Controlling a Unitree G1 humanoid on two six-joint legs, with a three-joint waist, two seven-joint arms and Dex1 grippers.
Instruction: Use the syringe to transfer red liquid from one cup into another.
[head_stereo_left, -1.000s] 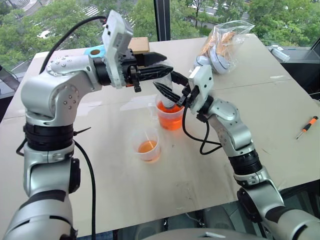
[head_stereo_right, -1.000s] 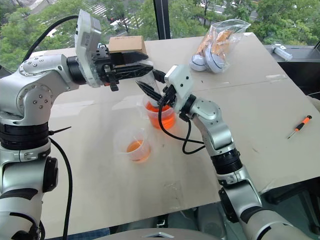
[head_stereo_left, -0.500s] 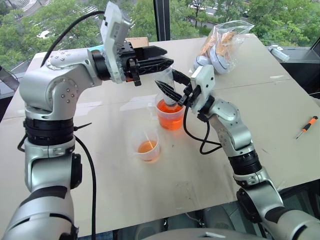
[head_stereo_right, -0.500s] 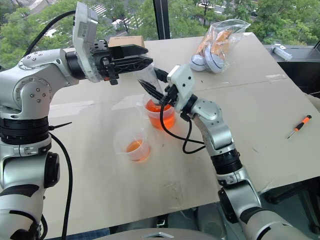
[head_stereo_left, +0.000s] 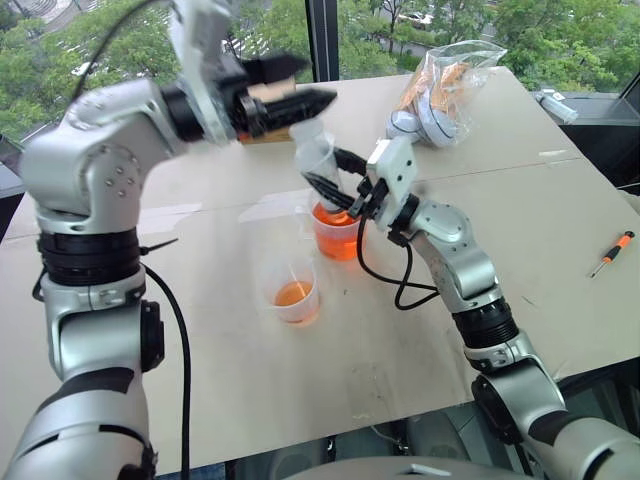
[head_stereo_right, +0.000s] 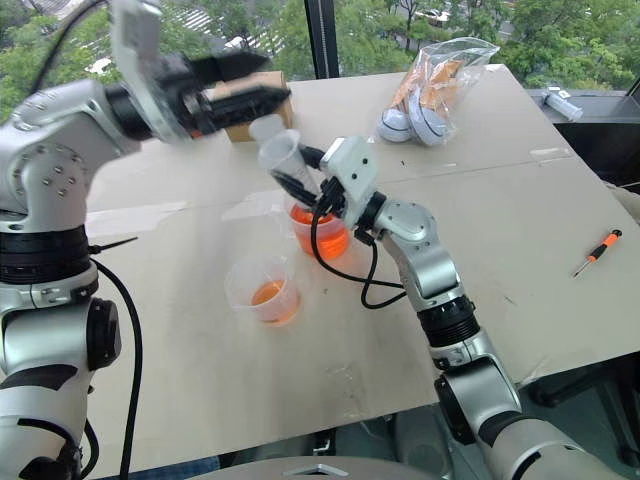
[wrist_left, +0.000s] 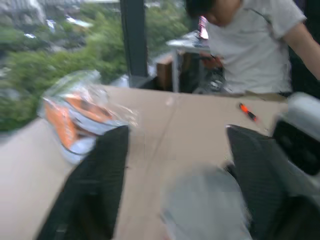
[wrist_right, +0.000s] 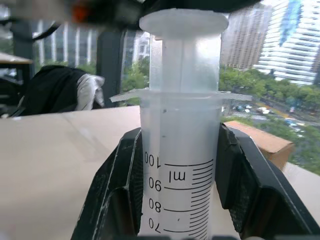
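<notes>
Desk (head_stereo_left: 420, 330) first: big cup (head_stereo_left: 338, 228) holds red liquid (head_stereo_left: 340, 237). Right end effector (wrist_right: 176, 165) clamps syringe (head_stereo_right: 283, 160), tip in cup. Left end effector (head_stereo_left: 300, 85) spread apart above the plunger; I'd regrip square, pull slowly.

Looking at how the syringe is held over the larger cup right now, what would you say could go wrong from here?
1. The syringe leans, tip down in the larger cup, gripped by the right gripper alone; it might lever the cup over and spill red liquid.
2. The left gripper hangs open near the plunger; a careless re-grasp could knock it.
</notes>
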